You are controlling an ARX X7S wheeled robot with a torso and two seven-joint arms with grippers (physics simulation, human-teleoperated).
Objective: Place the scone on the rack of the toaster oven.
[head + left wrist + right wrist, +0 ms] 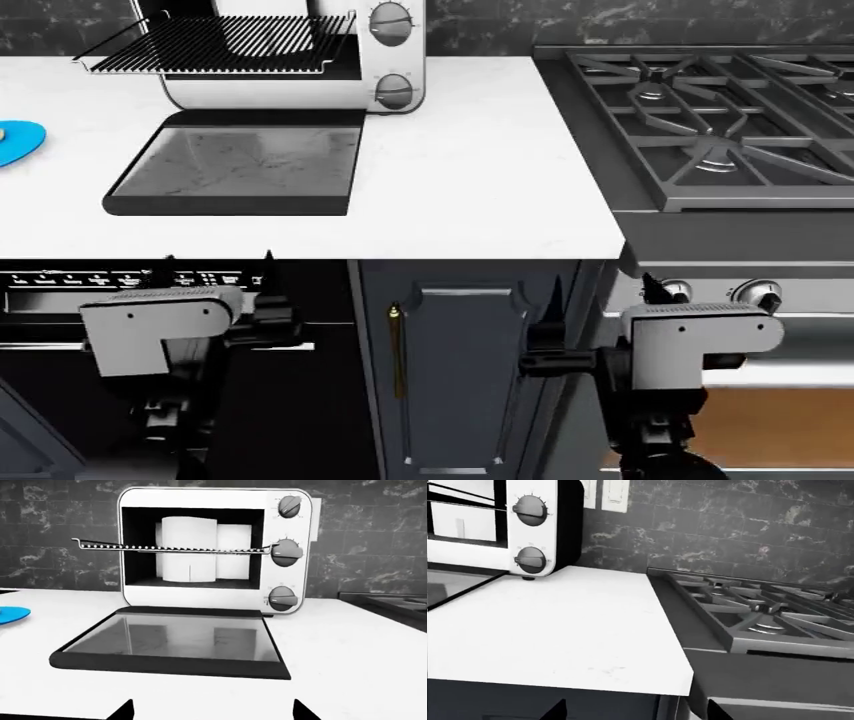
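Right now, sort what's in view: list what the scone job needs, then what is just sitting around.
Job:
toaster oven, door dropped open
rack, slid out, bare
left gripper and right gripper, both open and empty
the scone is barely in view, on the blue plate

Lying about:
blue plate, at the picture's edge
stove grates
oven knobs

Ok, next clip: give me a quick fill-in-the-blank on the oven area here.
The toaster oven door is ___.
The rack carries ___ food.
The blue plate lies at the counter's ___ edge in the head view.
Neither the left tool nor the right tool holds ___.

Missing: open; no; left; anything
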